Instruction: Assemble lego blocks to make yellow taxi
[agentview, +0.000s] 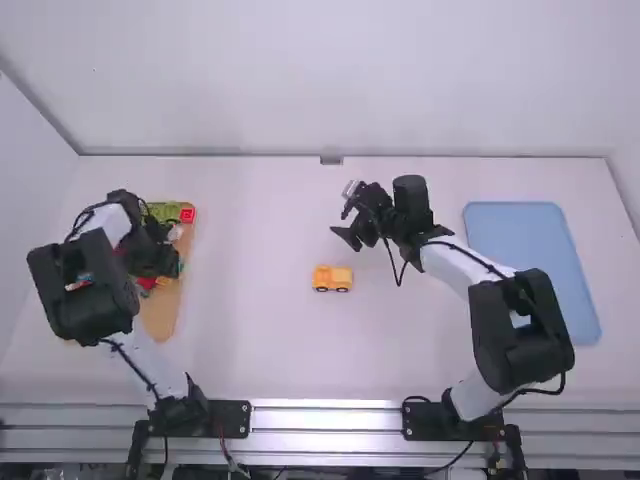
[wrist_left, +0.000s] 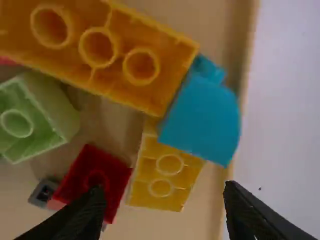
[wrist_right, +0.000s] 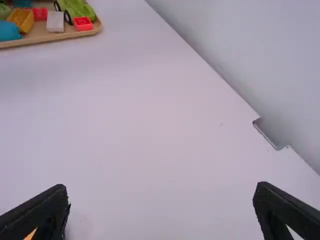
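Hovering w/ L gripper (agentview: 165, 262) over wooden block tray (agentview: 158, 312), w/ fingers wide. Hovering w/ R gripper (agentview: 342, 213) above desk (agentview: 250, 340), w/ fingers wide, near wheeled yellow-orange block car (agentview: 332, 278), approx. mid-desk.

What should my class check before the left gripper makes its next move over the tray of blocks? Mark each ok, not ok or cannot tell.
1. Left gripper open, nothing gripped: ok.
2. Small yellow block lined up between its fingers, as the left wrist view shows it: ok.
3. That block free of overlap: not ok, a blue block covers one corner.
4. Fingers low enough to grip: cannot tell.
5. Yellow-orange vehicle standing on its wheels: ok.
6. Right gripper open and empty: ok.
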